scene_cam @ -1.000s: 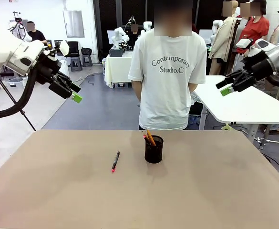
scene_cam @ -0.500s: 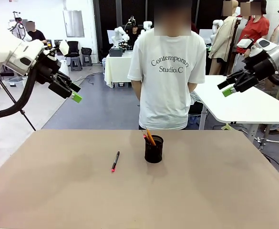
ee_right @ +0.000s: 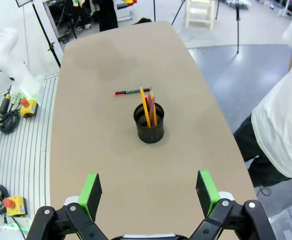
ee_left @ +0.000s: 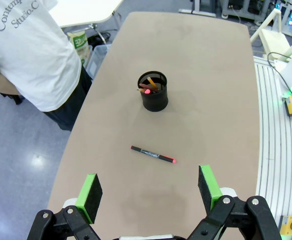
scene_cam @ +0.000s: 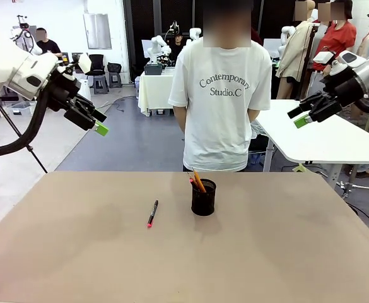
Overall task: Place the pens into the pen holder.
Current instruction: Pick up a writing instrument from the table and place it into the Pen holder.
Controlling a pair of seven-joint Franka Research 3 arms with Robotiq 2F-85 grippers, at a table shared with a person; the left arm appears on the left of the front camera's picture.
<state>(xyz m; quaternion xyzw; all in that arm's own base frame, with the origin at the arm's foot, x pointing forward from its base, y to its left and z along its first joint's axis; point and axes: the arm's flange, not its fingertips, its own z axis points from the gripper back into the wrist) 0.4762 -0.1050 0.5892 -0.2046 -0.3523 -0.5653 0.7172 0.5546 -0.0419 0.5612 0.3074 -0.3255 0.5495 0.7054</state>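
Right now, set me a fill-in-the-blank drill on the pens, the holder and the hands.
The black pen lies on the table, on the robot's ____ of the holder.
____ pens stand in the holder.
The left hand and right hand are raised, jaws ____.
Missing words: left; several; open.

A: Any readable text?
B: One item. White T-shirt (scene_cam: 225, 126) on the person (scene_cam: 179, 95) standing just behind the pen holder (scene_cam: 203, 197): "Contemporary Studio.C", two lines across the chest.
A: Left wrist view?
B: Same print, sideways, clipped by the frame edge: "Conte…" over "Studio.C". The black pen (ee_left: 152, 154) lying near the pen holder has pale print on its barrel, too small to read.
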